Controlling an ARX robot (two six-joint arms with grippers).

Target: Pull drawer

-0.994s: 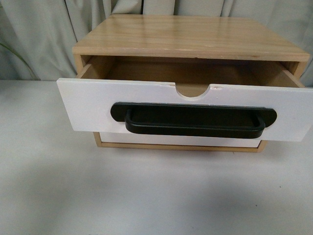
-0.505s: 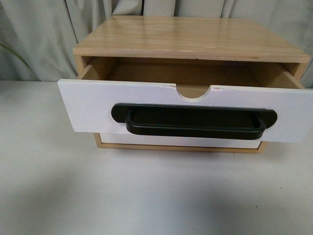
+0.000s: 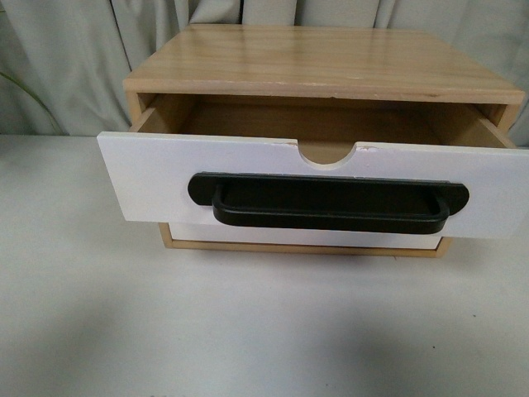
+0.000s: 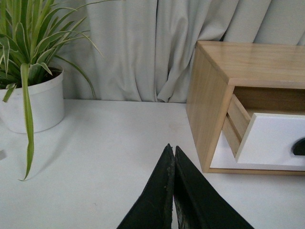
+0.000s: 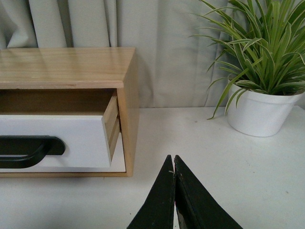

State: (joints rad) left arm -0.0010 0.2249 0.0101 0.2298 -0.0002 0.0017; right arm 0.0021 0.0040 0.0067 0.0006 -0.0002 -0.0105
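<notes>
Drawer [image 3: 157, 178] is seen pulled out; only wrist views show both closed, empty grippers [image 4: 172, 157] [image 5: 173, 164], drawer beyond the jaws.

Drawer [image 3: 157, 178] front is hiding most of the lower white front [image 3: 302, 237]; its inside floor isn't showing. Handle [image 5: 28, 150] is running off the right wrist frame's edge, plant [image 4: 28, 62] getting cropped too.
</notes>
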